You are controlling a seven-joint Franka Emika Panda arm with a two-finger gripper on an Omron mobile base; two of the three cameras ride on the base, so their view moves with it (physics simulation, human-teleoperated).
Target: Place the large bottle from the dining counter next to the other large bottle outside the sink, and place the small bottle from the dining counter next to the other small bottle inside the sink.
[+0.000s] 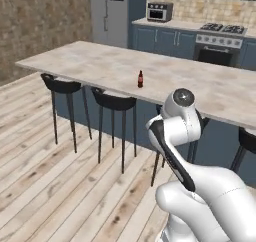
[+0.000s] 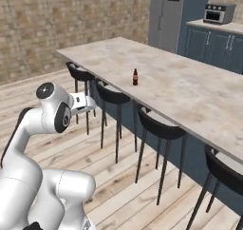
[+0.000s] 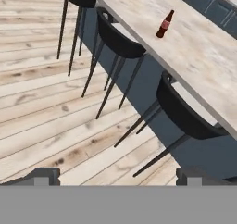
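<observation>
1. While the base stands on the wood floor short of the stools, the small bottle [image 1: 140, 79] stands upright on the dining counter [image 1: 90, 61], alone on the marbled top, near the stool-side edge and above the gap between two black stools [image 1: 114, 102].
2. Gripper [image 3: 118, 174]: jaws spread wide, nothing between them. It hangs well apart from the bottle, out over the floor and looking down along the stool row.
3. Step in hand, as I judge it: closing in on the brown bottle for a pickup. No pink-yellow bottle stands on the part of the counter in view.
4. To do it well: bring the base nearer first, since the reach looks too long from here.
5. Lift the hand above the counter edge before moving in, to clear the stool backs.
6. Take the bottle on its body below the neck, jaws level, so it does not tip.
</observation>
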